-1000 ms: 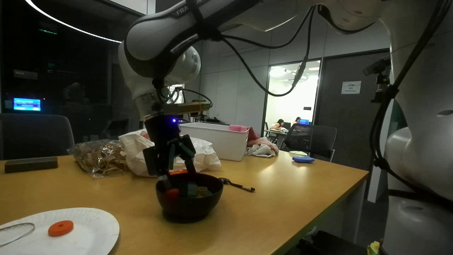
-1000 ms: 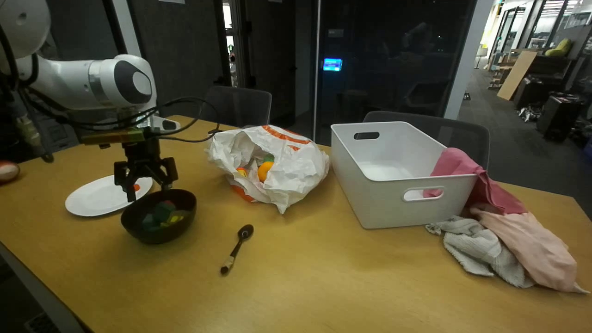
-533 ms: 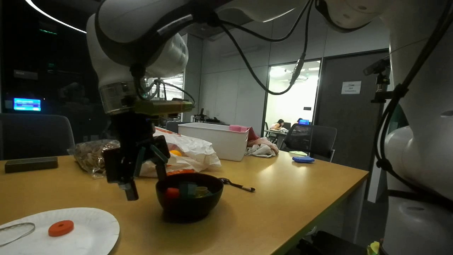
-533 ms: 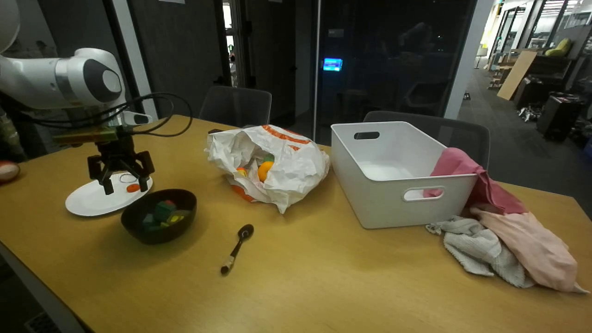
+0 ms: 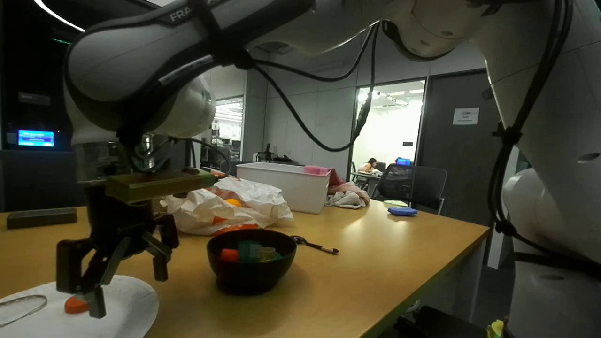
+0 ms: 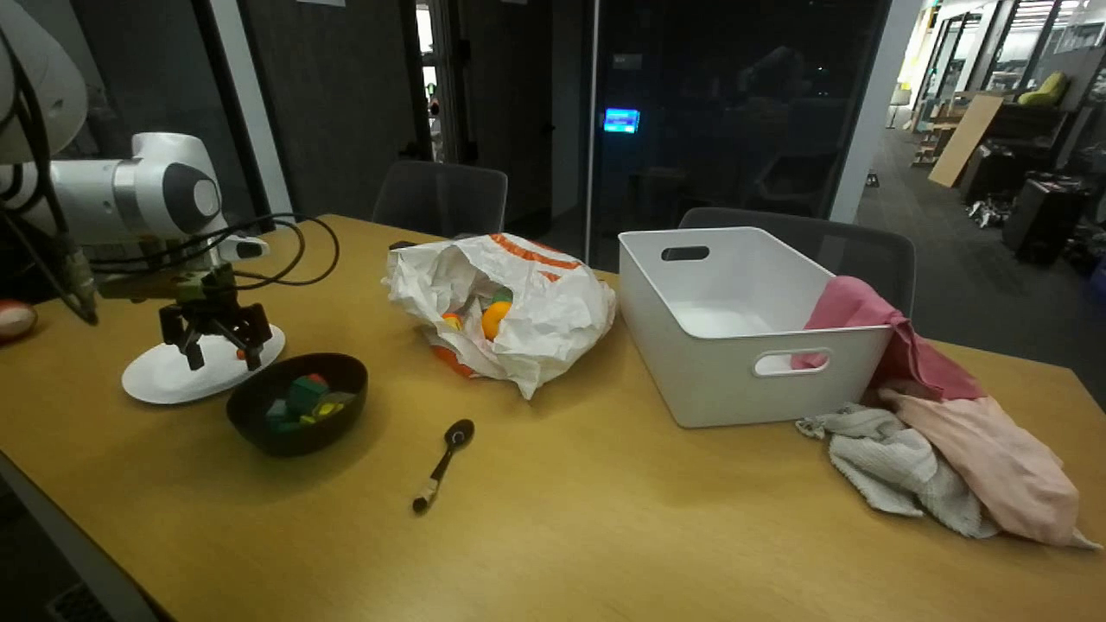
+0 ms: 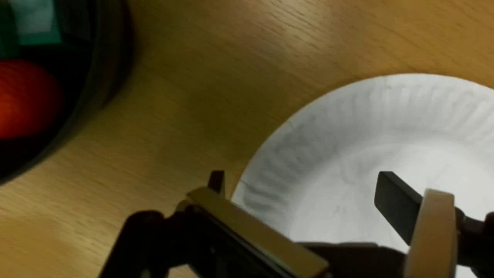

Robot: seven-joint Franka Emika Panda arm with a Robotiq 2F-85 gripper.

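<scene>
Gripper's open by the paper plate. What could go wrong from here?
Off-centre contact: the flat round orange disc doesn't show in the wrist view, so the open black two-finger gripper might come down askew.
Snag: the thin wire-like grey loop lies near the disc on the round white paper plate; the gripper might catch it.
Bump: the deep round black bowl stands close to the plate, so a sideways sweep could knock it.

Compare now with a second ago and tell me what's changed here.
The gripper moved away from the dark bowl and now hangs open over the edge of the white plate. I see nothing taken hold of or let go. The bowl, plate, orange disc, spoon and white bag stayed where they were.
</scene>
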